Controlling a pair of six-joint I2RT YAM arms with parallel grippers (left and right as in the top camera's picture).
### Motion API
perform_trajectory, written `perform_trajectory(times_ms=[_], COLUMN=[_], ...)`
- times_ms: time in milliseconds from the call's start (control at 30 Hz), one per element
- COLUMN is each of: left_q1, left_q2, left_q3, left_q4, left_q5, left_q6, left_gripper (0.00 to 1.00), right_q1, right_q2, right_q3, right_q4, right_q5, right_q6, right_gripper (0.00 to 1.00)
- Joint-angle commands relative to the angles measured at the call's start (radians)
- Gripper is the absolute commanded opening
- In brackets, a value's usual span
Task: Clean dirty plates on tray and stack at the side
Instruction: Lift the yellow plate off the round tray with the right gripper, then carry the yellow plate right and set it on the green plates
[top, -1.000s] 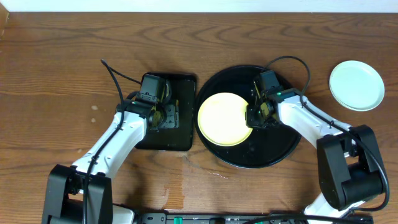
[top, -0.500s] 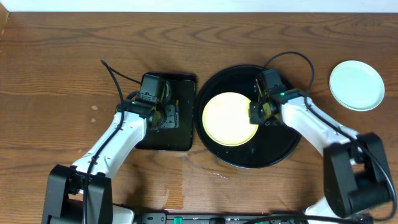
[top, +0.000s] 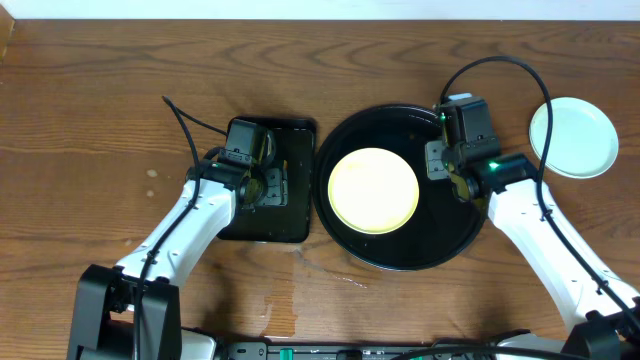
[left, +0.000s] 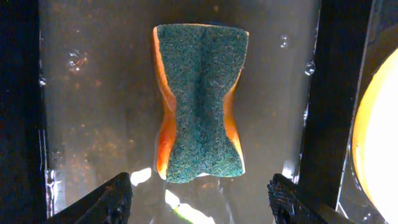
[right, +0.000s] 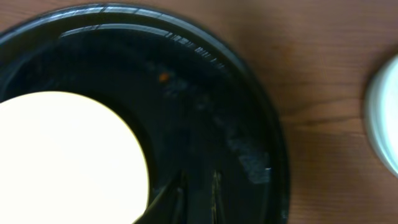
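Nudged a little toward the right since a second earlier, the yellow plate (top: 373, 190) lay flat in the round black tray (top: 400, 255), left of its centre. The right gripper (top: 438, 162), which had been at the plate's right rim, had drawn back to the tray's far right part. From the wrist view its fingertips stood close together with only a slim gap and nothing between them; whether they were fully pressed together could not be told.

No sauce smear showed on the yellow plate from overhead, so it looked wiped. A few specks and wet streaks remained on the tray's bare floor beside it. Near the table's right edge sat a mint plate (top: 573, 137), also clean-looking; whether a second one lay under it could not be told. By that reading the cleaning was mostly done, and the yellow plate was yet to join the stack at the side.

Just left of the round tray, the rectangular tray (top: 295, 215) held shallow water and a green-topped orange sponge (left: 199, 102). The left gripper (left: 205, 202) hung over it, unmoved, fingers spread wide on either side of the sponge, touching nothing
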Motion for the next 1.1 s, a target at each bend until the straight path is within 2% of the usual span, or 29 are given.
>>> perform_trajectory(times_ms=[0, 133, 500, 733, 833, 1067], left_q1=[0.003, 0.003, 0.003, 0.003, 0.003, 0.003], left_q2=[0.0, 0.0, 0.0, 0.0, 0.0, 0.0], left_q3=[-0.002, -0.002, -0.002, -0.002, -0.002, -0.002], left_q4=[-0.002, -0.002, 0.0, 0.002, 0.002, 0.002], left_q5=[0.002, 0.002, 0.002, 0.002, 0.002, 0.002], left_q6=[0.002, 0.002, 0.002, 0.002, 0.002, 0.002], left_gripper=[0.71, 0.71, 0.71, 0.71, 0.71, 0.71], right_q1=[-0.008, -0.026, -0.164, -0.205, -0.206, -0.206], right_q2=[0.054, 0.142, 0.312, 0.322, 0.322, 0.335], right_q3=[-0.001, -0.001, -0.001, -0.001, -0.001, -0.017], right_q4=[-0.003, 0.005, 0.023, 0.018, 0.018, 0.015], right_q5=[-0.097, -0.133, -0.61, -0.674, -0.703, -0.714], right_q6=[0.017, 0.033, -0.007, -0.005, -0.005, -0.004], right_gripper=[0.15, 0.17, 0.31, 0.34, 0.39, 0.37])
